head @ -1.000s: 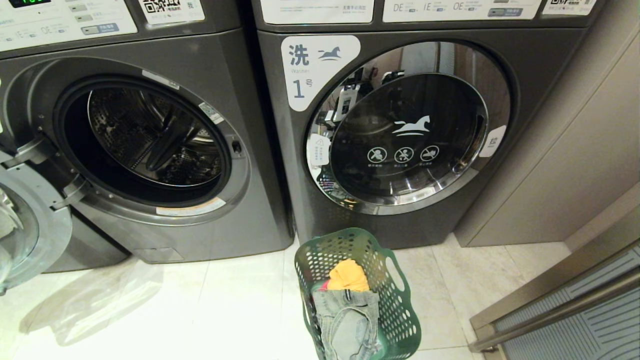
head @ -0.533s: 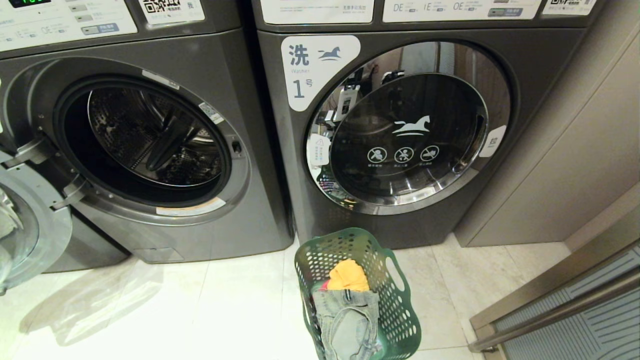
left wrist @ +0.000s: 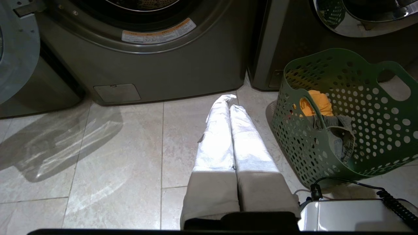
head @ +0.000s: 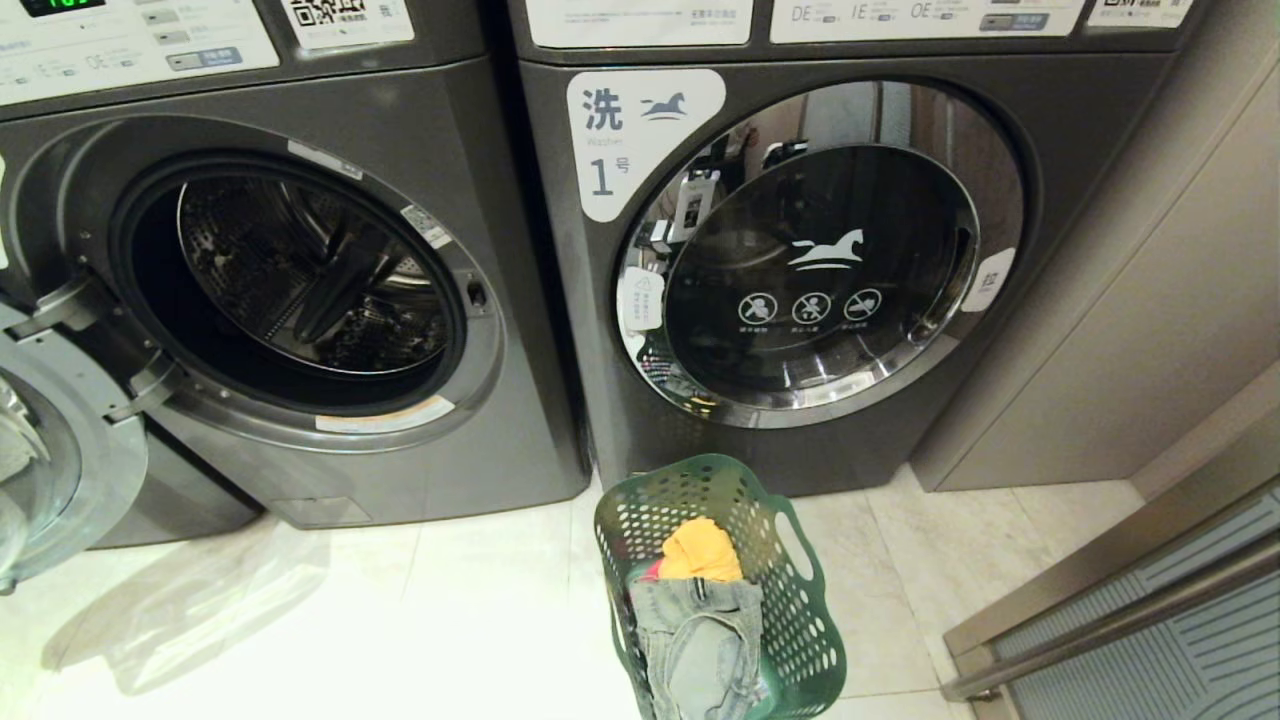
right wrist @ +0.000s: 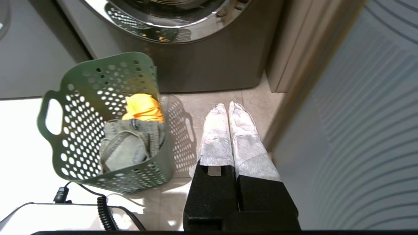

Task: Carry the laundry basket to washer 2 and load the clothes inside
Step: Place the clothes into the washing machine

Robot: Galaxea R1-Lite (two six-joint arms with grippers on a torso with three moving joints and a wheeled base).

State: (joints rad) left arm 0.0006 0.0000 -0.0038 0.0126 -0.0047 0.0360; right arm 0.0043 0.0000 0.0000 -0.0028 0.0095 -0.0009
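laundry basket [head: 722, 585] sits on the floor before the washer marked 1 [head: 800, 250], clothes [head: 700, 620] soft inside. stiff, light plastic, so take its loop handles. left hand [left wrist: 229, 99] and right hand [right wrist: 228, 106] closed, empty.

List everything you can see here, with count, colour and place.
washer, door open: one, dark grey, left, drum empty
washer 1: one, dark grey, right, door shut
basket: one, green, on the floor before washer 1
clothes: one bundle, grey jeans, yellow and red cloths, in the basket
floor: pale tiles
left claw: shut, white-wrapped, over the floor left of the basket
right claw: shut, white-wrapped, right of the basket
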